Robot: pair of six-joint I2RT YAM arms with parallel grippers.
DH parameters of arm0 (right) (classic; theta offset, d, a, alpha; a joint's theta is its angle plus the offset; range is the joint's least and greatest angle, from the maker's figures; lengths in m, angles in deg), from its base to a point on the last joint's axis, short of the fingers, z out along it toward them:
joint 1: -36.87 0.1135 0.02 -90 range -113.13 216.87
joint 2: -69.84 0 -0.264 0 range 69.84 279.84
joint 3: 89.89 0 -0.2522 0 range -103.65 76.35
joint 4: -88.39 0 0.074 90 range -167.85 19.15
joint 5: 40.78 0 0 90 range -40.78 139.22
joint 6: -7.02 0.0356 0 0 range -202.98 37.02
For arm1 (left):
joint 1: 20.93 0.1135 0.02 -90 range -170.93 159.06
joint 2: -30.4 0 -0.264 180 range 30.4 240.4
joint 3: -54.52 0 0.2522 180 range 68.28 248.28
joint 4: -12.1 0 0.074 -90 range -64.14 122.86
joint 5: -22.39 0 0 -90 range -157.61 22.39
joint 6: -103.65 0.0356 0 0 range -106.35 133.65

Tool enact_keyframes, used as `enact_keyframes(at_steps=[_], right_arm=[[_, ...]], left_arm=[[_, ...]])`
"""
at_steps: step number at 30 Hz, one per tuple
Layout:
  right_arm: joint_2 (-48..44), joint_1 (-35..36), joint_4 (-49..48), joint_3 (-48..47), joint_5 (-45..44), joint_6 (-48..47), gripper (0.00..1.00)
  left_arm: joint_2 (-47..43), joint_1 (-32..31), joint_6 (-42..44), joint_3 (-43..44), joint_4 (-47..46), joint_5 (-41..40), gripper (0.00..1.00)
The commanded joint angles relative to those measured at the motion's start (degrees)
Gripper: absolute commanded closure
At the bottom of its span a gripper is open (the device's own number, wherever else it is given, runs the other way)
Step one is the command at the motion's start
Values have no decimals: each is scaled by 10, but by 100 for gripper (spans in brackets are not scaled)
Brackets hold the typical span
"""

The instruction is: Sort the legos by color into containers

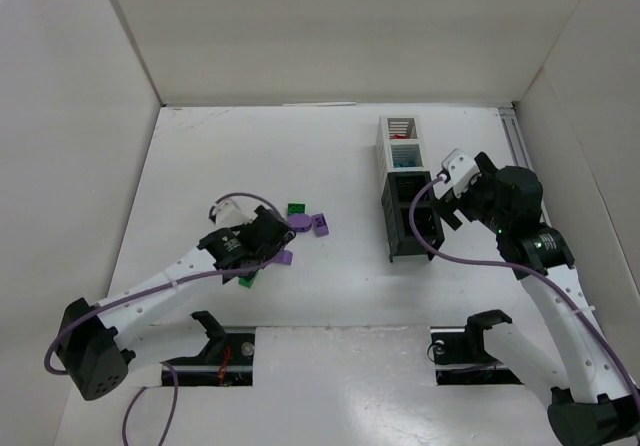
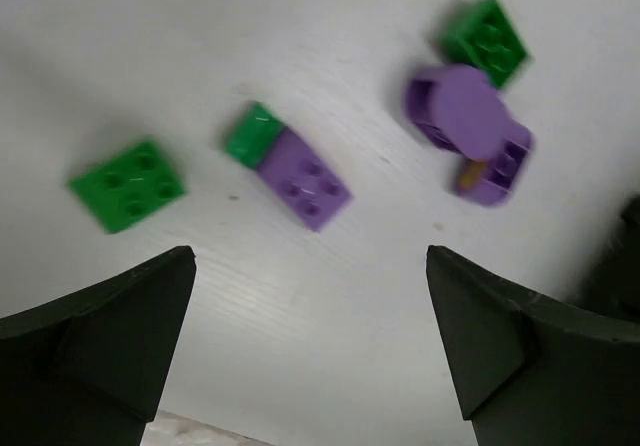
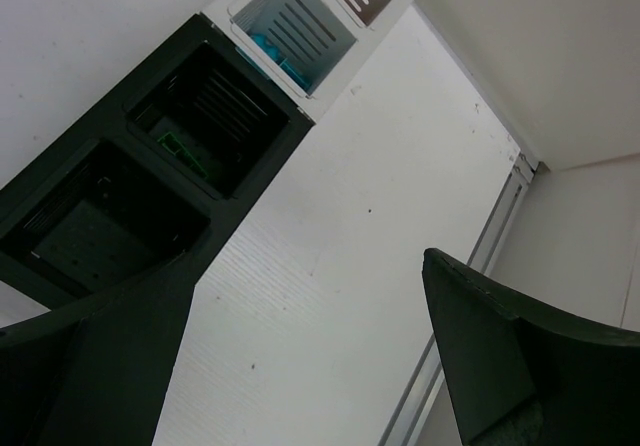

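Since small purple and green plastic bricks [image 2: 303,178] lie unsorted mid-counter [image 1: 330,296], left jaws gape empty over them; right jaws, also wide, flank the slatted bin row [image 1: 387,216].

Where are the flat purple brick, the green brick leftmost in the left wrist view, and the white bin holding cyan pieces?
flat purple brick [image 2: 305,179], left wrist view, studded top.
green brick [image 2: 127,186], left wrist view, studded top.
white bin [image 3: 305,28], right wrist view, slatted inner wall.
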Motion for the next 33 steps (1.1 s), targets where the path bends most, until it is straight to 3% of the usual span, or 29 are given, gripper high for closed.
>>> enact_keyframes(at_steps=[1, 7, 10, 14, 20, 26, 33], right_arm=[[-7, 5, -36, -4, 21, -5, 0], [10, 10, -36, -4, 32, -5, 0], [15, 10, -36, -4, 37, -5, 0], [15, 10, -31, -4, 26, -5, 0], [15, 10, -31, -4, 14, -5, 0], [15, 10, -25, -4, 0, 1, 0], [15, 10, -25, -4, -6, 1, 0]], left_arm=[[-41, 25, -199, -36, 130, -56, 0], [-87, 93, -218, -92, 135, -61, 0], [-104, 147, -162, -136, 72, -30, 0], [-81, 211, -97, -145, 21, 9, 10], [-13, 216, -52, -130, -8, 48, 13], [58, 216, -37, -119, -15, 64, 34], [56, 216, -16, -132, -49, 123, 37]])
